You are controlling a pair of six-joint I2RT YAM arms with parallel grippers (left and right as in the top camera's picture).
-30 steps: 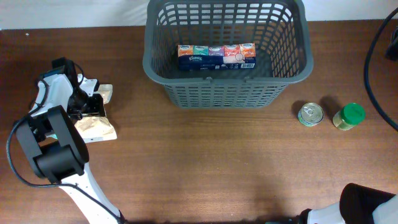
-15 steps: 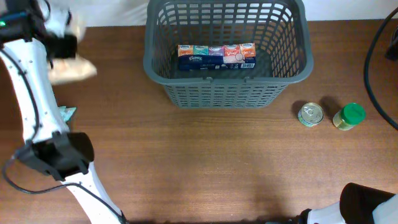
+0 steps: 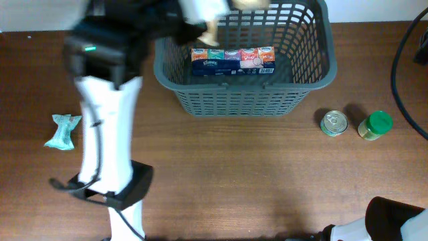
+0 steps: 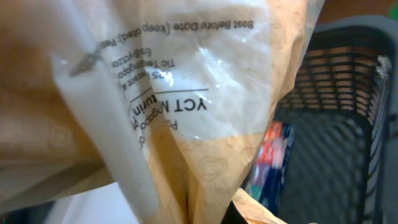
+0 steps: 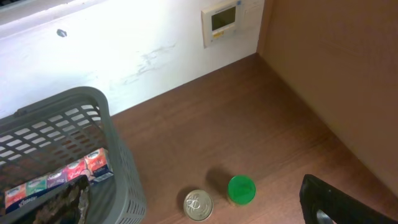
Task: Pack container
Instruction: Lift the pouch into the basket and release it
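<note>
place: indoor lab room | wooden table (image 3: 267, 187) | white wall (image 5: 124, 56) | thermostat panel (image 5: 222, 22)

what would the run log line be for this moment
phase: carry | left arm: blurred, tan bag over container far rim | in container: tissue pack | on table: can, green-lidded jar, teal wrapper

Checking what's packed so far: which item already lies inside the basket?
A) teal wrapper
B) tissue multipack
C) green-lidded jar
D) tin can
B: the tissue multipack lies on the floor of the basket; the tin can, green-lidded jar and teal wrapper sit outside it.
</note>
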